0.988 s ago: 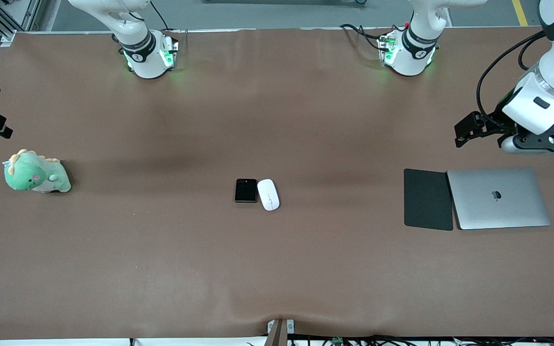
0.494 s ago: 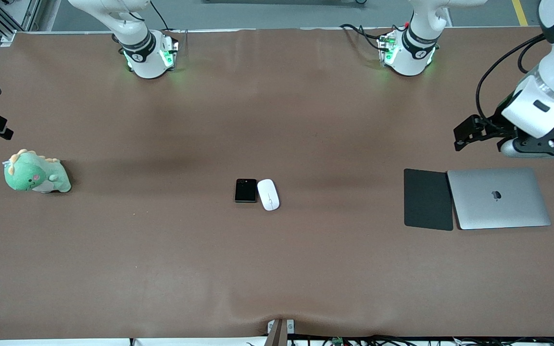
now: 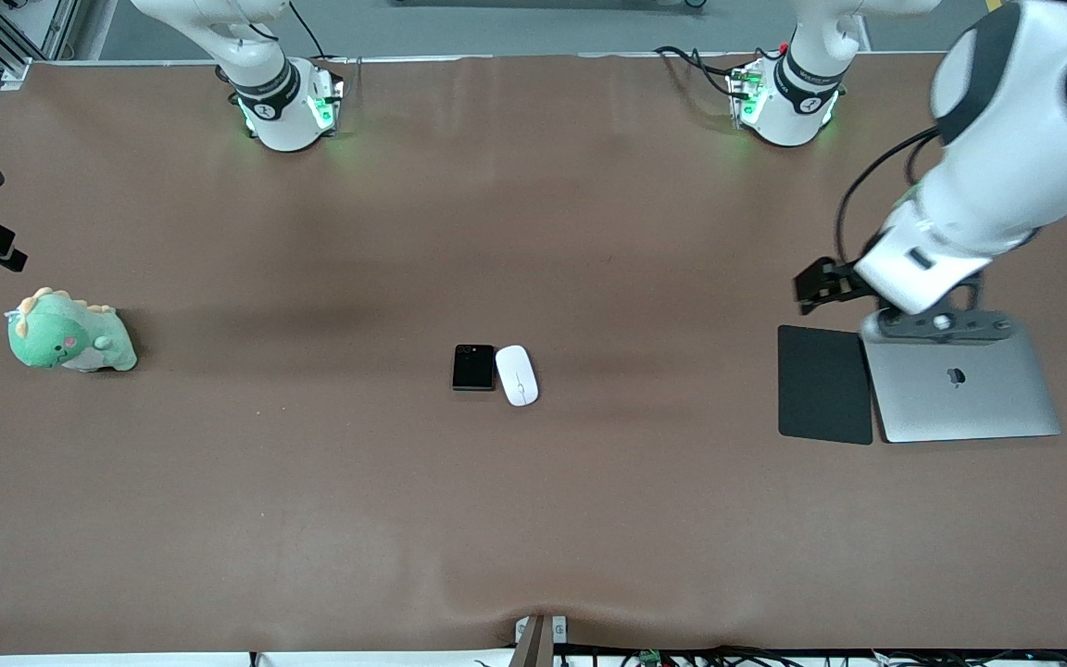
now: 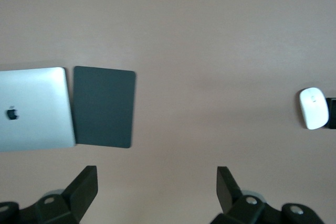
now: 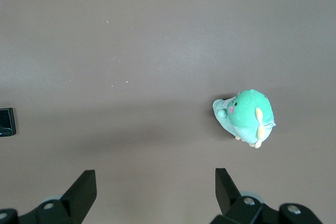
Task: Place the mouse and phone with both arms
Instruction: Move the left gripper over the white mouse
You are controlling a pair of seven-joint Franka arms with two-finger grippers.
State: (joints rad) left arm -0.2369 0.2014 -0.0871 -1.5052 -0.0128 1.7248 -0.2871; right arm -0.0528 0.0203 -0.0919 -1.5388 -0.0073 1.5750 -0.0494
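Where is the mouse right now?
In the front view, the mouse lies mid-table, touching the phone on the side toward the left arm's end.

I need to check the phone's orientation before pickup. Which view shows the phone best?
The front view: the whole phone shows there, lenses at its edge, beside the mouse. The left wrist view catches only a sliver at the frame edge; the right wrist view shows part of it.

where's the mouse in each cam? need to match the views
Front view: white mouse mid-table, touching or nearly touching the black phone, on its side toward the left arm's end.
Left wrist view: mouse at the frame edge, well away from the dark pad.
Right wrist view: not in it; only a sliver of the phone shows.
Shared landmark: the phone.
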